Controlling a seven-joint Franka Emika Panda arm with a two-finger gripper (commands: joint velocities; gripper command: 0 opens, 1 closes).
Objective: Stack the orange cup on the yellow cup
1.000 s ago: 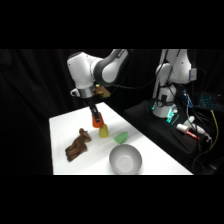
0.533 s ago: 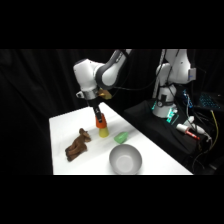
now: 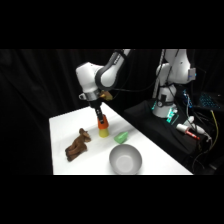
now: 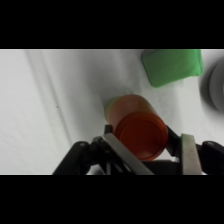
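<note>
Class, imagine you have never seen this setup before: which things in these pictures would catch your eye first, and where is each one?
First, the orange cup near the table's middle, sitting on the yellow cup with the white arm's end effector closed around it from above. In the wrist view the orange cup fills the centre between the fingers. Next, the grey bowl at the near edge and the brown lump to the left of the cups.

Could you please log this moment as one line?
end effector: shut on orange cup | orange cup: on yellow cup | not yet released
</note>
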